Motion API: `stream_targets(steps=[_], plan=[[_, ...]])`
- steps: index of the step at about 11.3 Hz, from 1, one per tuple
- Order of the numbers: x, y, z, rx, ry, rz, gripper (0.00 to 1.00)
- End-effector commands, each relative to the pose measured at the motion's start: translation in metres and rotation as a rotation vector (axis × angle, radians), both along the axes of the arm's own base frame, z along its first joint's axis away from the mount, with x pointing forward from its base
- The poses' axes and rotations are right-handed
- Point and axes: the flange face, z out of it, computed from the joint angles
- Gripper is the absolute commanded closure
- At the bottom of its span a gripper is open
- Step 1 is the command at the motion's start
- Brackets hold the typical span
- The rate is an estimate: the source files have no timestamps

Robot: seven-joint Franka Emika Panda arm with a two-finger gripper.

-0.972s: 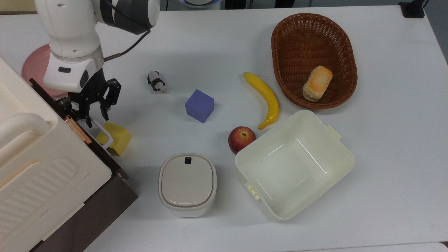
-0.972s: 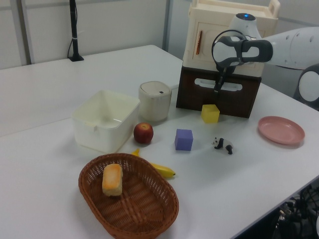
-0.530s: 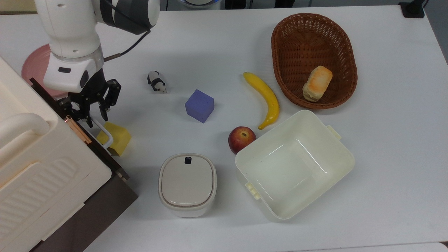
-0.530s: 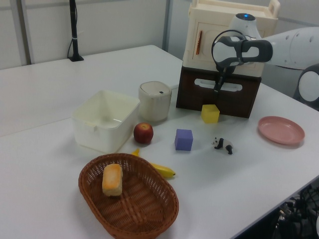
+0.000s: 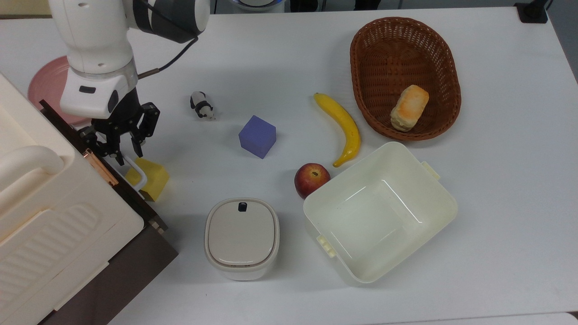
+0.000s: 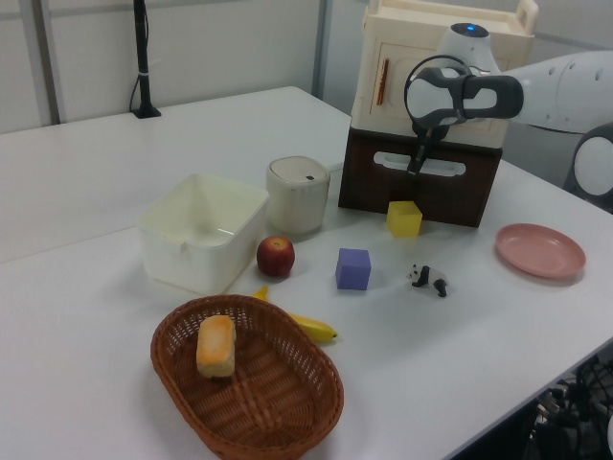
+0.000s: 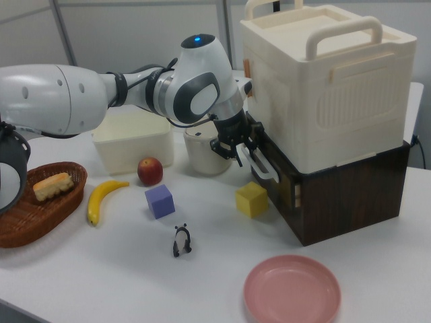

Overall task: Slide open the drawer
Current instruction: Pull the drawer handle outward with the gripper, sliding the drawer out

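End effector at drawer handle; bread in basket.

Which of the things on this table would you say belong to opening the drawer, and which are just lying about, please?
Part of the job: drawer, its white handle, gripper.

Lying about: yellow block, purple cube, toy panda, banana, apple, basket, bread, tub, lidded container, pink plate.
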Motion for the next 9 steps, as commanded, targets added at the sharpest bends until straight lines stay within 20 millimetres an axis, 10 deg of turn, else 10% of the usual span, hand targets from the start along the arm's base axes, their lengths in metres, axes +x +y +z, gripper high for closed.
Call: stream_targets(steps=[1, 9], plan=[[-0.0022, 0.0059, 0.0068, -0.010, -0.014, 0.018, 0.69], [-0.0043, 0.0083, 0.0060, -0.013, -0.008, 0.029, 0.86]])
